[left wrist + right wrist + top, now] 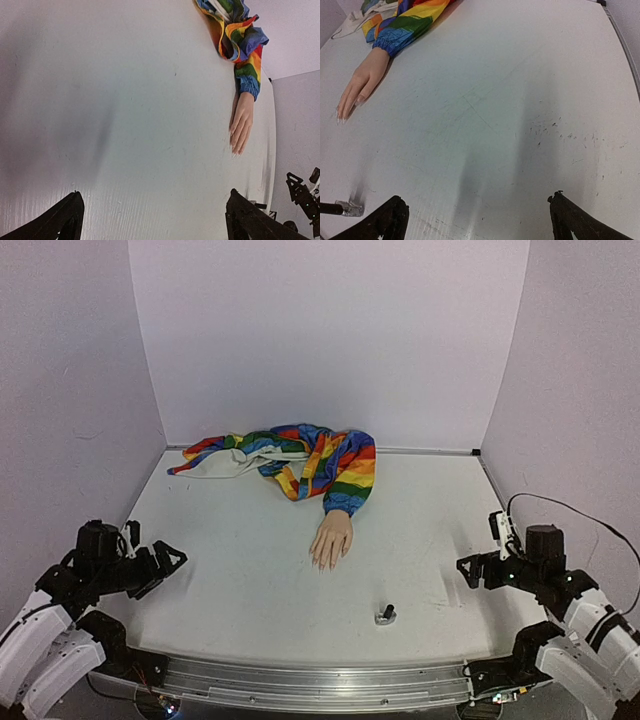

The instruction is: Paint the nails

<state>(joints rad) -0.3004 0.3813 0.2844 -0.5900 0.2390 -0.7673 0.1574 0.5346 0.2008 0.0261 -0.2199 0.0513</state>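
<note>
The pale mannequin hand (331,538) lies flat, palm down, at mid table, at the end of a rainbow-striped sleeve (340,475). Its nails (322,564) point toward the near edge and can be made out. The hand also shows in the left wrist view (242,122) and in the right wrist view (362,85), nails (340,119) at its tips. A small bottle with a black cap (386,615) lies nearer the front edge and shows in the right wrist view (342,208). My left gripper (172,570) (154,200) is open and empty at far left. My right gripper (466,573) (477,205) is open and empty at far right.
The rest of the striped garment (250,450) is bunched against the back wall. White walls enclose the table on three sides. A metal rail (310,680) runs along the near edge. Dark scuff marks (560,132) speckle the table in front of my right gripper.
</note>
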